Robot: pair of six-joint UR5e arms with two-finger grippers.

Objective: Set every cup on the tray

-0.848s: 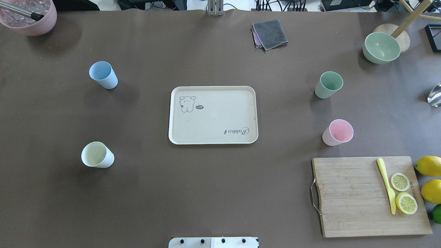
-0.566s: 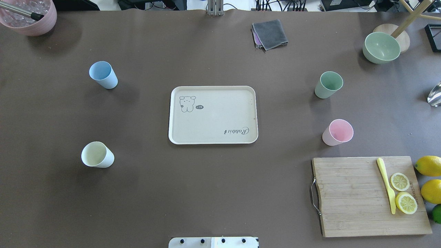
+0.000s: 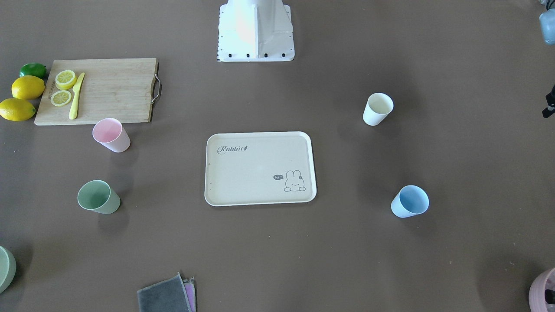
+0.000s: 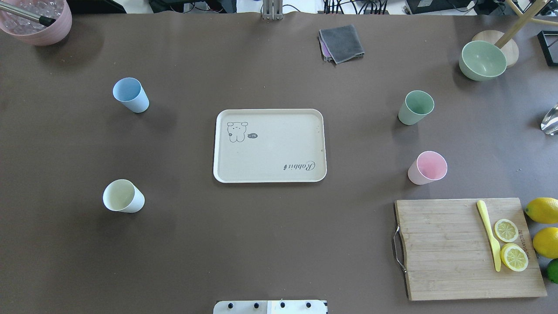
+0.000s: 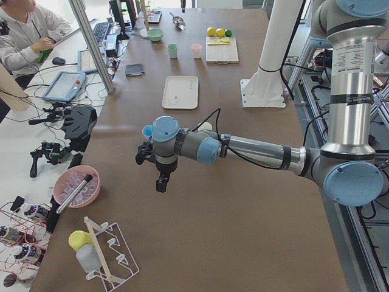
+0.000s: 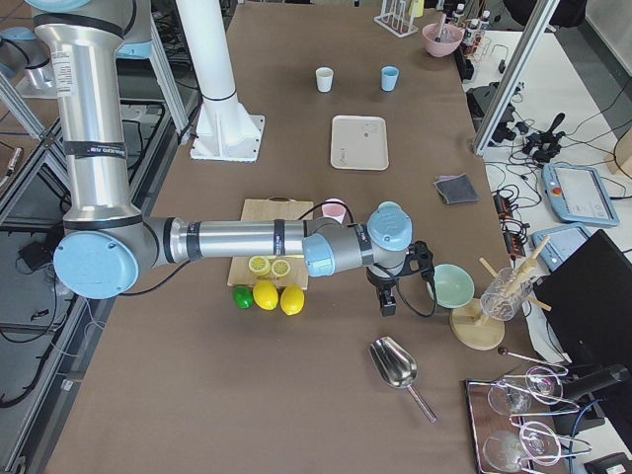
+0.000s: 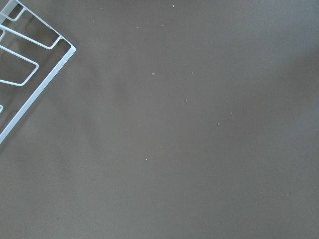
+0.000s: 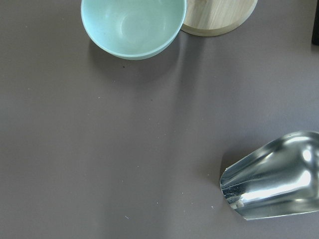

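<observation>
The cream tray lies flat at the table's middle with nothing on it. Four cups stand upright on the table around it: blue and cream-white to its left, sage green and pink to its right. My left gripper shows only in the exterior left view, hovering beyond the blue cup near the table's end; it is open. My right gripper shows in the exterior right view, beside the green bowl; it is open.
A wooden cutting board with lemon slices and a yellow knife lies near right, lemons beside it. A green bowl, grey cloth and pink bowl stand at the back. A metal scoop and wire rack lie under the wrists.
</observation>
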